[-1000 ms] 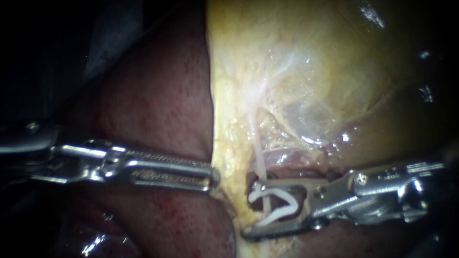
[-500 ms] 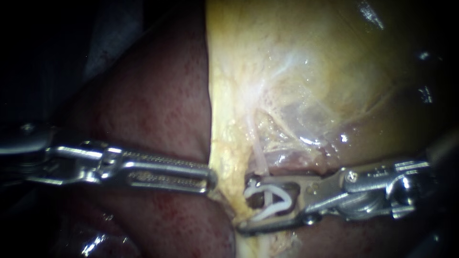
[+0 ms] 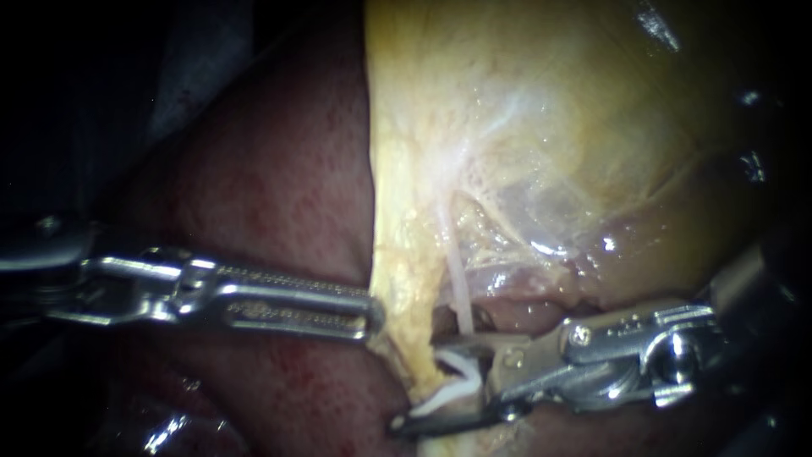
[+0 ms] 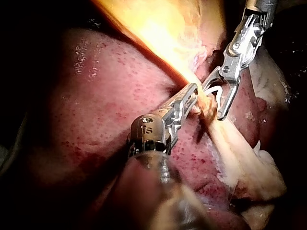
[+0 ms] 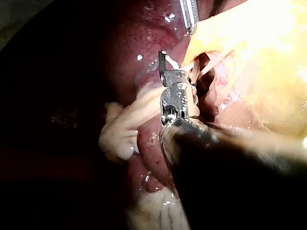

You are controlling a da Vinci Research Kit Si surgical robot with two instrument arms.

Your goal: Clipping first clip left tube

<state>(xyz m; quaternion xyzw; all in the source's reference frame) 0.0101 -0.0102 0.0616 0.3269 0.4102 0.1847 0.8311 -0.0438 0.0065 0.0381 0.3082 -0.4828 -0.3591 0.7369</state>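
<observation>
A thin pale tube point(image 3: 457, 283) runs down from the yellowish gallbladder tissue point(image 3: 507, 127) behind my right instrument point(image 3: 420, 385). Its jaws hold a white clip point(image 3: 452, 382), still open, with the yellowish strand left of the tube between them. My left instrument point(image 3: 375, 317) lies level and its jaws are shut on the edge of the yellowish tissue. In the left wrist view my left instrument point(image 4: 193, 97) grips that tissue edge, with my right instrument point(image 4: 221, 98) and the clip point(image 4: 216, 90) just ahead. In the right wrist view the clip point(image 5: 169, 61) shows white at the jaw tips.
Dark red liver point(image 3: 271, 186) lies to the left and below the tube. Pale fatty strands point(image 5: 127, 127) hang beside my right instrument's shaft. The left and far right of the endoscope view are dark.
My right instrument has slid left and slightly down against the tissue. Its jaws are still about as wide open and the clip is not yet squeezed shut. My left instrument has hardly moved.
</observation>
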